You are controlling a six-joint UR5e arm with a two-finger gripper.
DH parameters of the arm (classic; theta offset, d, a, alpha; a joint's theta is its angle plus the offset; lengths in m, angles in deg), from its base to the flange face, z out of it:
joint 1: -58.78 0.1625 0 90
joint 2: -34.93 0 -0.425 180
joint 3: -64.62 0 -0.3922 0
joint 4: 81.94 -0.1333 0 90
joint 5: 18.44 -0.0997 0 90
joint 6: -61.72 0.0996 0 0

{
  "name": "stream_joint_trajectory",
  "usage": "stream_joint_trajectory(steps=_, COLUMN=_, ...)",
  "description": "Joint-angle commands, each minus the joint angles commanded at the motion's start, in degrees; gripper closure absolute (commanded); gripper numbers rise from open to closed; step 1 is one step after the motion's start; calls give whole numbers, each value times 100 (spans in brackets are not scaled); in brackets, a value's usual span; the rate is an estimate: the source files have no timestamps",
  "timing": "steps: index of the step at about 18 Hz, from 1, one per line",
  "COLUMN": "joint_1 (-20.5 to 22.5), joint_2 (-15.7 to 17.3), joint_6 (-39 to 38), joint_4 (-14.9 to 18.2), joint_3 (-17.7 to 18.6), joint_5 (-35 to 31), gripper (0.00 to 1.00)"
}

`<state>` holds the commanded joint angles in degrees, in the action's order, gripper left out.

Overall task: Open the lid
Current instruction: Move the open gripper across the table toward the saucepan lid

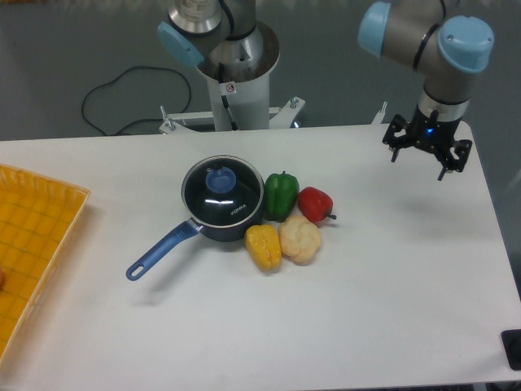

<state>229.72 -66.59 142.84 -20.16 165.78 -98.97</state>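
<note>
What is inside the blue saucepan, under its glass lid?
The lid sits closed on the saucepan, with its blue knob on top. Through the glass only a dark interior and reflections show; whether anything lies inside cannot be told.

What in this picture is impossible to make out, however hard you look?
- Inside of the saucepan: hidden under the lid, whose glass shows only dark.
- Lid's white lettering: too small to read.
- Yellow tray: cut off by the left edge.
- Dark object at the lower right: cut off by the right edge.
</note>
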Motion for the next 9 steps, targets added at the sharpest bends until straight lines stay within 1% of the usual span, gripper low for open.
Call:
stream_joint_trajectory(steps=2, joint_1=71, joint_2=176, joint_6=-26, joint_4=-9, joint_3=246, joint_5=37, gripper=0)
stream_joint_trajectory(steps=4, joint_1=45, joint_2=352, joint_6=-9, joint_4=-9, joint_3=413, joint_5=-7, gripper=0)
stream_joint_trajectory(steps=5, joint_1=18, joint_2=492, joint_6=0, joint_4=-17, joint_3=553, joint_5=10, gripper=0)
stream_joint_trajectory(steps=7, joint_1=-96, joint_2=721, joint_6=-26, joint_4=-9, joint_3=695, joint_5=-16, gripper=0)
stream_joint_trajectory(steps=9, joint_1=-367, joint_2=949, joint_6=-70, joint_4=9, joint_3=800, joint_5=-51, gripper=0)
